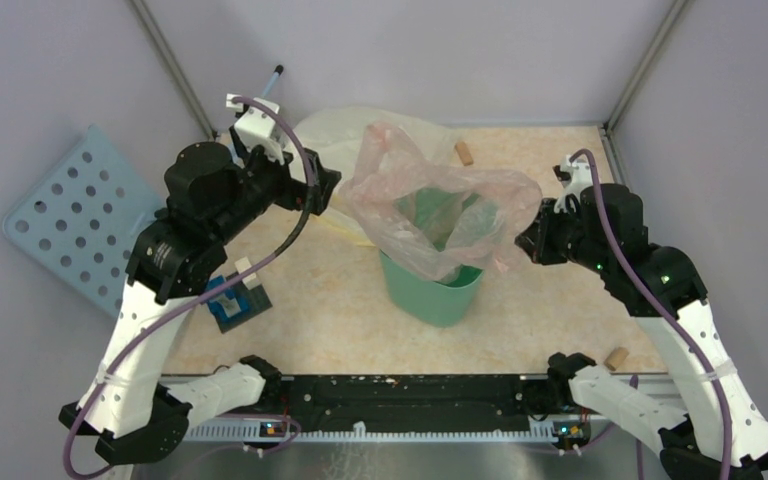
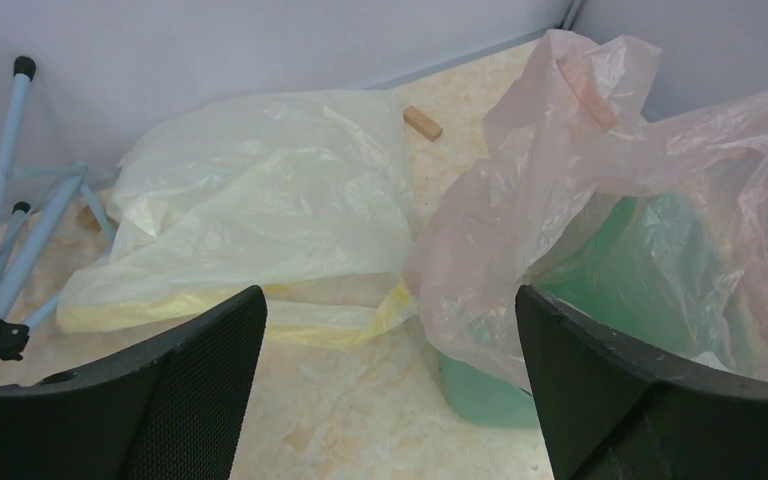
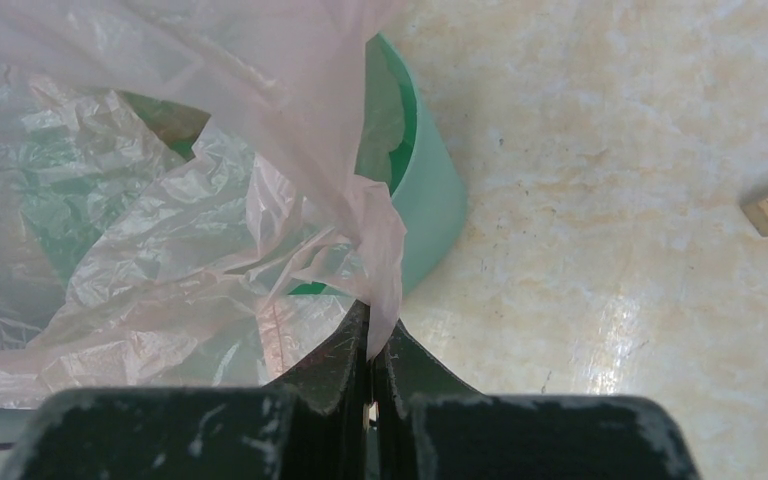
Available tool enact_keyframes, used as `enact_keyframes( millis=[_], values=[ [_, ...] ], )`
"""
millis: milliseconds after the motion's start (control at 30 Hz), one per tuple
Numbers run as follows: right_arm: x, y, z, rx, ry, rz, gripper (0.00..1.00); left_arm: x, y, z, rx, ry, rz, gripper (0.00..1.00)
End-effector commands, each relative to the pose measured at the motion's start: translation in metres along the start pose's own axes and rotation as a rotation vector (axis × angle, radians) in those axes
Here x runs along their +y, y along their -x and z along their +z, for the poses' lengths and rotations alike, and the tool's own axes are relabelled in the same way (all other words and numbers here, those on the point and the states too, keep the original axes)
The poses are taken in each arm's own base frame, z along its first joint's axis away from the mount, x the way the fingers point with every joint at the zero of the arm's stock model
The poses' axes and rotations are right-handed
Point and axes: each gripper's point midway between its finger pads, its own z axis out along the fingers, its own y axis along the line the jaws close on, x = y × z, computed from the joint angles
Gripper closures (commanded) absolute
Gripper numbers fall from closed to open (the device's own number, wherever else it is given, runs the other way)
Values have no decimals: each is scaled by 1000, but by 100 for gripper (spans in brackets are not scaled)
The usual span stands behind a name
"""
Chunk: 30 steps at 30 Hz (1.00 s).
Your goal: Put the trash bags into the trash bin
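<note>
The pale-pink translucent trash bag (image 1: 430, 200) hangs with its mouth spread over the mint-green trash bin (image 1: 435, 295), and its lower part sags inside. My right gripper (image 1: 523, 241) is at the bag's right side, shut on a twisted bit of the bag's edge (image 3: 380, 250) just beside the bin's wall (image 3: 430, 210). My left gripper (image 1: 332, 190) stands open to the left of the bag. In the left wrist view its gripper (image 2: 390, 300) has nothing between the fingers. There the bag (image 2: 580, 170) rises ahead on the right, over the bin (image 2: 480, 395).
A larger pale-yellow bag (image 1: 330, 135) lies flat behind and left of the bin. Small wooden blocks lie at the back (image 1: 464, 153) and the front right (image 1: 616, 357). A blue perforated panel (image 1: 80, 215) leans at the left wall, and a small blue object (image 1: 240, 300) lies under my left arm.
</note>
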Motion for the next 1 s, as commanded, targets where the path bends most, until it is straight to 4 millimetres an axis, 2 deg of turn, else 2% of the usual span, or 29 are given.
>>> enact_keyframes(
  millis=[0, 133, 233, 433, 667, 733, 900, 967],
  values=[
    [-2, 7, -7, -35, -6, -18, 100, -9, 8, -7, -15, -47, -7, 1],
    [-3, 4, -7, -32, -7, -22, 100, -26, 17, -8, -84, -139, -29, 1],
    [-2, 4, -8, -33, 0, -26, 100, -26, 18, -6, -111, -147, -9, 1],
    [0, 4, -10, -33, 9, -32, 100, -26, 11, 15, -88, -152, 11, 4],
    [2, 4, -11, -32, 22, -30, 100, -57, 24, 30, -122, -329, 25, 6],
    [2, 5, -11, -31, 22, -31, 100, -63, 25, 38, -105, -361, 23, 9],
    [2, 4, -11, -26, 23, -31, 100, -68, 19, 57, -67, -396, 17, 33],
    [3, 4, -12, -27, 26, -32, 100, -69, 18, 62, -62, -400, 15, 37]
  ],
)
